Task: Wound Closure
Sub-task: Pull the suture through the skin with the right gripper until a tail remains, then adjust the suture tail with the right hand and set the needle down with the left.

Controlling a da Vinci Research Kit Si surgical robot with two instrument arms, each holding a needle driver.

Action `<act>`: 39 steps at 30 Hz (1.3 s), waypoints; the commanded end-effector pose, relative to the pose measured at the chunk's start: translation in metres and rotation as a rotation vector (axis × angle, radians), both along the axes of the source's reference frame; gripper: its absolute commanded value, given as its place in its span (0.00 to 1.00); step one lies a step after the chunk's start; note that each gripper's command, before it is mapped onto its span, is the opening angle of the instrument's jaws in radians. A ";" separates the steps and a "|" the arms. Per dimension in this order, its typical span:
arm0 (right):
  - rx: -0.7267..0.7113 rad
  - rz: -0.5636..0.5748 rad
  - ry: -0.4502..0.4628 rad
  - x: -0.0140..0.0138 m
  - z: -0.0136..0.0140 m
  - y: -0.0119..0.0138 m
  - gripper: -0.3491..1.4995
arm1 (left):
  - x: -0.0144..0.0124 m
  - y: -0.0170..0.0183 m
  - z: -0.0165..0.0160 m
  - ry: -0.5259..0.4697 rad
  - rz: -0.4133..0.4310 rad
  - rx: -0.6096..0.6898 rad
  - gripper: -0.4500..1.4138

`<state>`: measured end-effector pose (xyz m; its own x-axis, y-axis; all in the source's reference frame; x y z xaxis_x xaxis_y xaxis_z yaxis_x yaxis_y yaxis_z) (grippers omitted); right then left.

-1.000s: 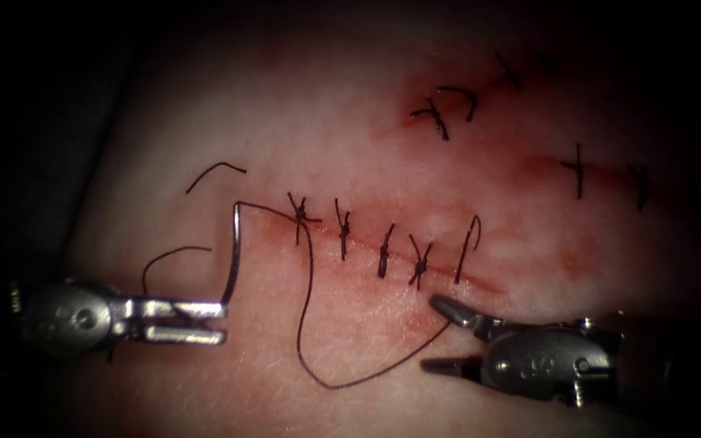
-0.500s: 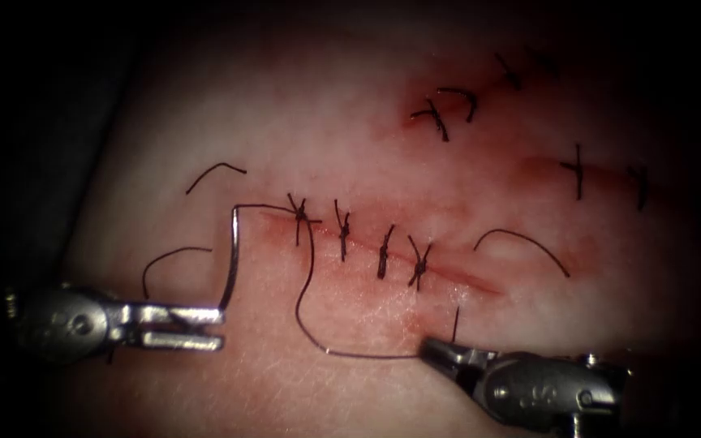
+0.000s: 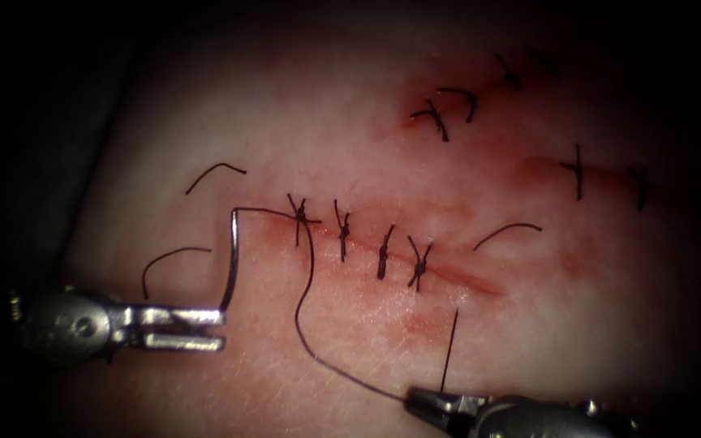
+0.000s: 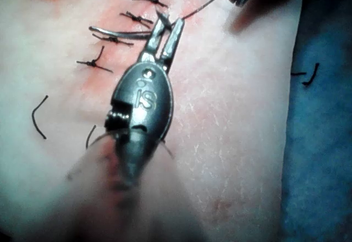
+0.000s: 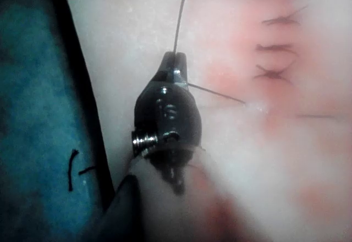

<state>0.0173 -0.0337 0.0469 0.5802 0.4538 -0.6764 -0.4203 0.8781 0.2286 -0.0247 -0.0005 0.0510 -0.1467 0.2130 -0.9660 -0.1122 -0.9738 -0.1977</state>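
Since a second ago the right tool [image 3: 415,397] has slid down and away from the cut [image 3: 448,274], dragging the thread [image 3: 310,300] with it, so the big slack loop that sagged below the stitches is now pulled into a shallower, tighter curve. Its jaws are clamped on the thread; a short straight tail sticks up from them toward the right end of the cut. A loose cut end of thread [image 3: 506,233] that earlier stood near that end now lies flat as a small arc on the tissue to the right of the cut.

Over on the left, the left tool [image 3: 217,328] has barely shifted. Its upper jaw is pressed against the curved steel needle [image 3: 232,259] near one end, and the jaws look slightly parted at the tips, so they're gripping the needle, not hanging free. The needle is thin, shiny, and is held above the tissue, left of the cut, rising from the jaws and bending over at its top, where the dark thread runs across to the leftmost knot [image 3: 300,216].

The tissue [image 3: 350,130] is pale pink, glossy, with fine skin creases and reddish staining along the cut. Four dark knotted stitches cross the cut in a row. Two more loose thread scraps [image 3: 217,170] lie left of the needle.
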 end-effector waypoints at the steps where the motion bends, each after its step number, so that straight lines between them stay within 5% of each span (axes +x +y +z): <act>1: 0.001 -0.003 0.001 0.0007 0.0009 -0.0007 0.00 | -0.0005 -0.0004 0.0008 0.001 0.004 0.000 0.00; 2: 0.002 -0.004 0.003 0.0008 0.0010 -0.0006 0.00 | -0.0005 -0.0004 0.0009 0.003 0.007 0.000 0.00; 3: 0.006 -0.007 0.007 0.0008 0.0011 -0.0005 0.27 | -0.0005 -0.0005 0.0009 0.004 0.010 -0.001 0.00; 4: 0.001 -0.003 0.025 0.0007 0.0013 -0.0002 0.79 | -0.0004 -0.0008 0.0012 0.008 0.019 -0.003 0.00; 8: 0.007 0.018 0.118 -0.0008 0.0015 -0.0002 0.96 | 0.0002 -0.0018 0.0023 0.010 0.043 -0.012 0.00; 17: 0.060 0.055 0.215 -0.0067 0.0004 -0.0006 0.97 | 0.0018 -0.0043 0.0055 0.036 0.036 -0.015 0.00; 18: 0.101 0.084 0.259 -0.0084 0.0001 0.0001 0.84 | 0.0020 -0.0049 0.0061 0.043 0.039 -0.004 0.00; 20: 0.110 0.100 0.276 -0.0088 0.0001 0.0005 0.83 | 0.0021 -0.0052 0.0066 0.045 0.042 0.003 0.00; 22: 0.143 0.275 0.372 -0.0107 0.0005 0.0028 0.81 | 0.0022 -0.0059 0.0076 0.054 0.046 0.012 0.00; 29: 0.176 0.501 0.428 -0.0115 0.0039 0.0076 0.74 | 0.0020 -0.0067 0.0088 0.060 0.049 0.025 0.00; 39: 0.136 0.566 0.421 -0.0110 0.0083 0.0112 0.71 | 0.0018 -0.0069 0.0082 0.066 0.048 0.026 0.00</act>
<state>0.0057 -0.0220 0.0544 -0.0679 0.7050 -0.7060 -0.6593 0.4994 0.5621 -0.0224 -0.0069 0.0585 -0.2217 0.2313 -0.9473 -0.0818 -0.9724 -0.2183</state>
